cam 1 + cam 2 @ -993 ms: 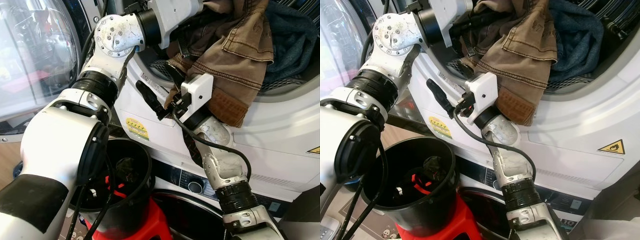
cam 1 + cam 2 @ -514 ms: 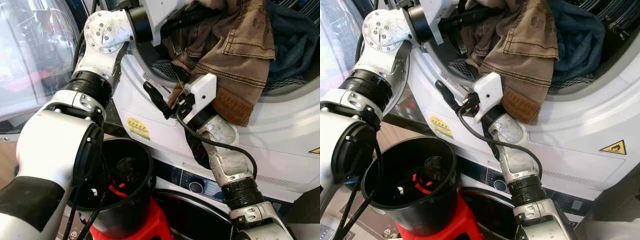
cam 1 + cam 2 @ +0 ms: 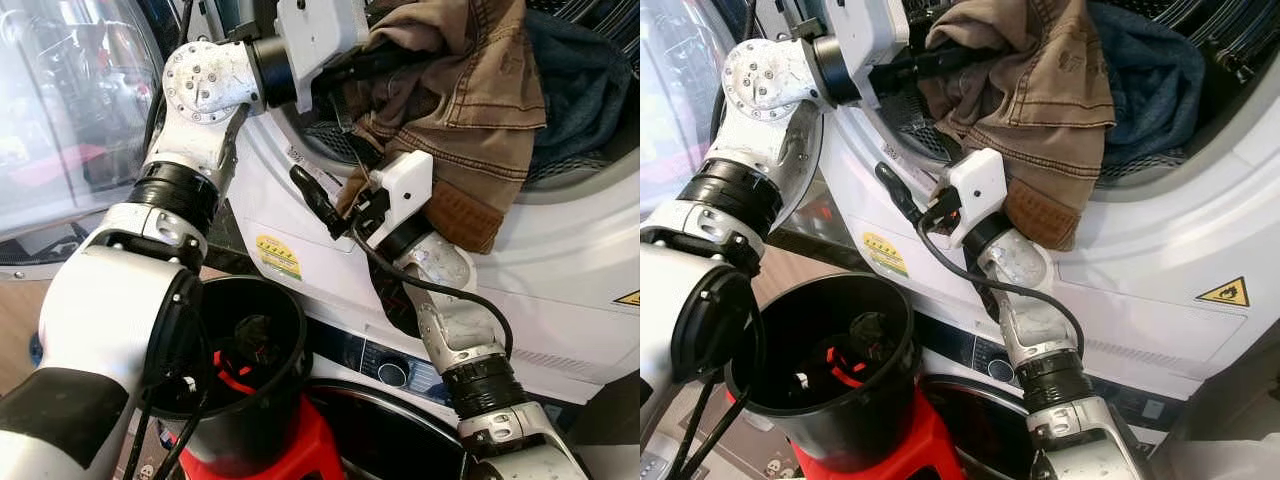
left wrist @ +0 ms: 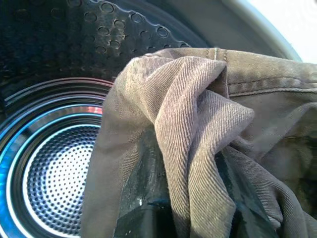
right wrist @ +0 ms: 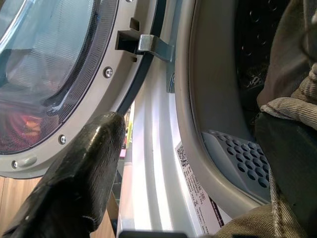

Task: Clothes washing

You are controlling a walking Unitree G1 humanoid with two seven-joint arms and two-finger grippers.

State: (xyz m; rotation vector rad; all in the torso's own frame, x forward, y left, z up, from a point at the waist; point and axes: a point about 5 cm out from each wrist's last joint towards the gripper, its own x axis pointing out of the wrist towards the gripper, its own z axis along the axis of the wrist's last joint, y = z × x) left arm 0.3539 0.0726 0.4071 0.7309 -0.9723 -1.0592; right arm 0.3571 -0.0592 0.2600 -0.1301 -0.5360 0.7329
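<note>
Brown trousers [image 3: 470, 110] hang out over the lower rim of the washing machine's round opening [image 3: 560, 190]. My left gripper [image 3: 375, 62] reaches into the opening from the left and is shut on a bunched fold of the trousers [image 4: 198, 129], in front of the perforated drum [image 4: 54, 183]. A dark blue garment [image 3: 585, 80] lies inside behind them. My right gripper [image 3: 325, 165] is open just below the rim. One black finger [image 5: 74, 183] points along the white front panel. The other finger [image 5: 292, 158] touches the trousers' hanging hem.
The glass door [image 3: 70, 110] stands swung open on the left. A black bucket [image 3: 270, 400] with dark items inside sits on a red stool [image 3: 300, 450] below the opening. A second machine's panel [image 3: 390, 370] is underneath.
My left gripper has hardly moved. My right gripper has hardly moved either. The camera has hardly shifted.
</note>
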